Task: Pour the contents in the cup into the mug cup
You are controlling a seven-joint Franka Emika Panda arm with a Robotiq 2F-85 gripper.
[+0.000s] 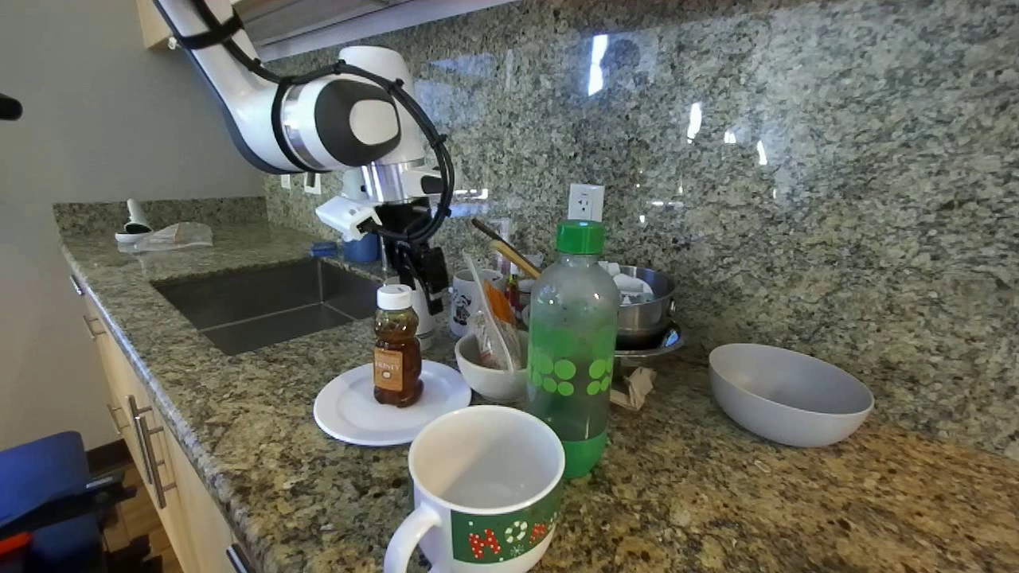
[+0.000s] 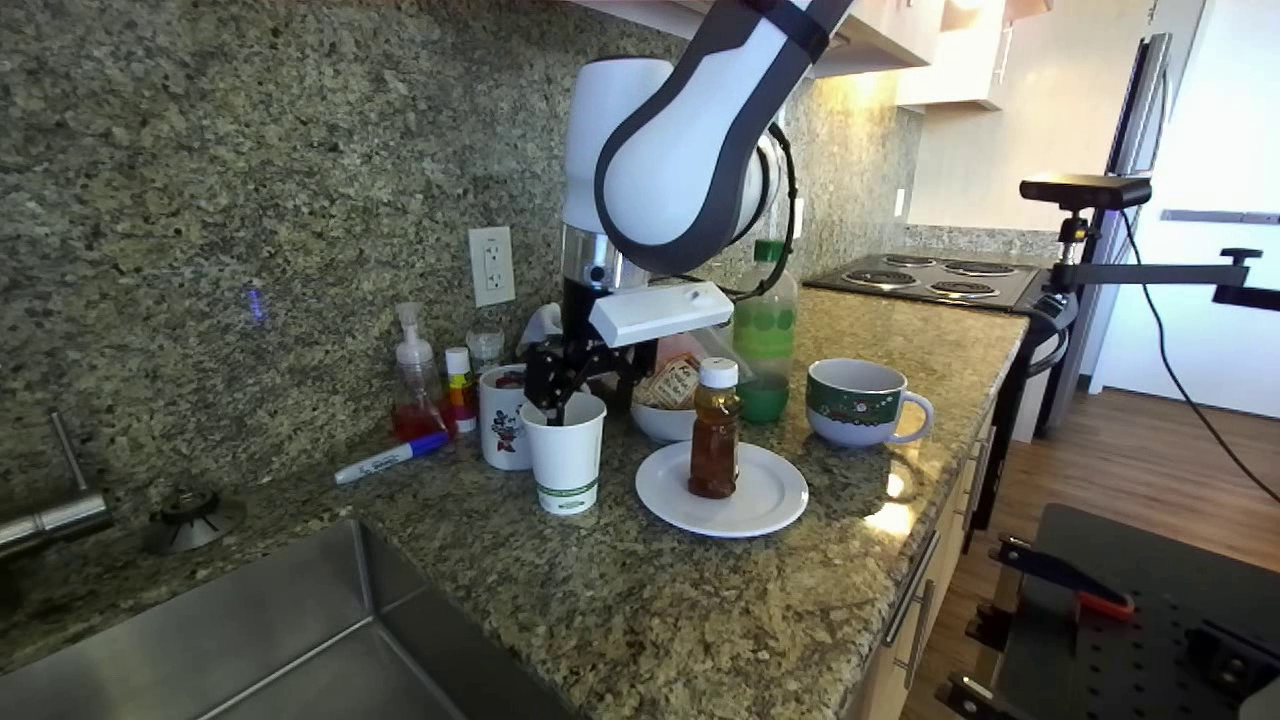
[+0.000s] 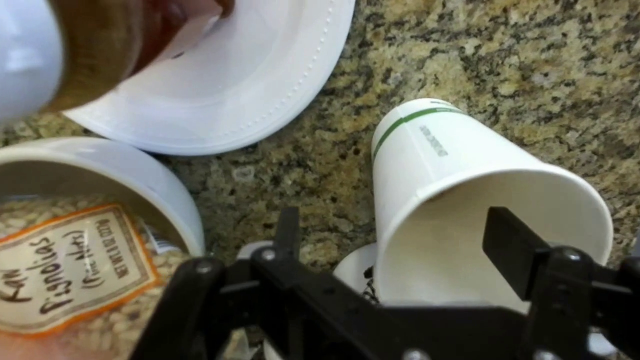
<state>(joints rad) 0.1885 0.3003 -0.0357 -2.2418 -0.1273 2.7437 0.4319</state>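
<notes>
The cup is a white paper cup [image 2: 567,460] with a green band near its base, upright on the counter. In an exterior view it is partly hidden behind a honey bottle [image 1: 424,318]. In the wrist view the cup's wide mouth [image 3: 440,150] faces me; no contents can be made out. My gripper [image 3: 392,215] is open. One finger overlaps the cup's mouth, the other is outside its wall. The gripper also shows above the cup in both exterior views [image 1: 423,282] [image 2: 592,392]. The large white mug with green band [image 1: 505,535] [image 2: 855,402] stands upright, away from the gripper.
The honey bottle [image 1: 397,350] stands on a white plate [image 1: 342,414] beside the cup. A bowl with a bag of nuts [image 3: 165,185], a tall green bottle [image 1: 571,358], a Minnie-patterned mug [image 2: 503,425], a marker [image 2: 385,462] and the sink [image 2: 360,570] are near.
</notes>
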